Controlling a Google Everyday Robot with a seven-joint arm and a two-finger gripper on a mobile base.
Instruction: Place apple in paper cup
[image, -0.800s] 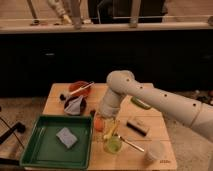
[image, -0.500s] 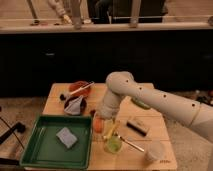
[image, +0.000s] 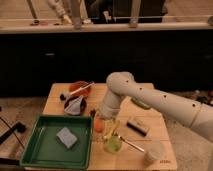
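Note:
The apple (image: 99, 125) is a small orange-red fruit near the middle of the wooden table (image: 160, 125), just right of the green tray. My gripper (image: 102, 119) hangs from the white arm well above the table. The paper cup (image: 154, 151) is pale and whitish and stands upright at the table's front right corner, well to the right of the apple and gripper.
A green tray (image: 45, 152) with a grey sponge (image: 66, 137) lies front left. A yellow-green cup with a spoon (image: 114, 144) stands just in front of the apple. An orange-red bowl (image: 79, 89) and a dark bowl (image: 75, 106) sit at the back left. A black block (image: 137, 126) lies to the right.

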